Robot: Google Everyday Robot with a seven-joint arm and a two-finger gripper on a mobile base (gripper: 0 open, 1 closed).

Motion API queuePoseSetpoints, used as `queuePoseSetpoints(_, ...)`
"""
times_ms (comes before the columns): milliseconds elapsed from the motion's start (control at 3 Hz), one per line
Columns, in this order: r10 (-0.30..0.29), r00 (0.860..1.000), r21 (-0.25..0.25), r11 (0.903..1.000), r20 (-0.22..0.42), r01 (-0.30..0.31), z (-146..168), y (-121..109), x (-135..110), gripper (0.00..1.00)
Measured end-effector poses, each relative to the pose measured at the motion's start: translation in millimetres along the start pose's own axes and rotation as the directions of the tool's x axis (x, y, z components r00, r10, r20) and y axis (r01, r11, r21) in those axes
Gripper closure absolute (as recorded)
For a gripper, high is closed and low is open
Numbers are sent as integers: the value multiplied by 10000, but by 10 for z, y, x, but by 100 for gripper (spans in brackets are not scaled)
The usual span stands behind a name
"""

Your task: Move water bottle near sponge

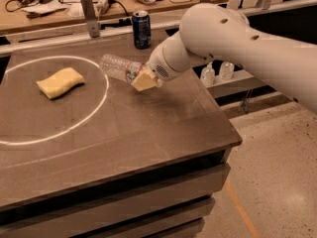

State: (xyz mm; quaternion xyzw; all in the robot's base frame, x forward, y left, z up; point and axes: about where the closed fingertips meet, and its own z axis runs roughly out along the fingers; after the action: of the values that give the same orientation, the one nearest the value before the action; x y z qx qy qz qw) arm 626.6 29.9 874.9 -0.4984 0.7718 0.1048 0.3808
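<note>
The water bottle (117, 66) is a clear ribbed plastic bottle with a coloured label band. It is held tilted above the table, its base pointing up and left. My gripper (142, 78) is shut on the water bottle at its label end, with a yellowish foam pad (145, 81) showing; the cap is hidden. The sponge (60, 82) is pale yellow and wavy-edged. It lies flat inside the white circle (100, 105) at the left, a short way left of the bottle.
A dark blue soda can (141, 29) stands at the table's back edge behind the bottle. Two small white pump bottles (216, 73) sit on a lower shelf to the right. The table's right edge (224, 120) drops to the floor. A cluttered bench (64, 4) runs behind.
</note>
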Motion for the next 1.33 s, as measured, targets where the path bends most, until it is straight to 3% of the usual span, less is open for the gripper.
queuePoseSetpoints(667,-212,9997,-330,9992,-85,209,387,53,-262,100)
queuePoseSetpoints(1333,-303,9993,-488,9984,-214,292,589,126,-423,56)
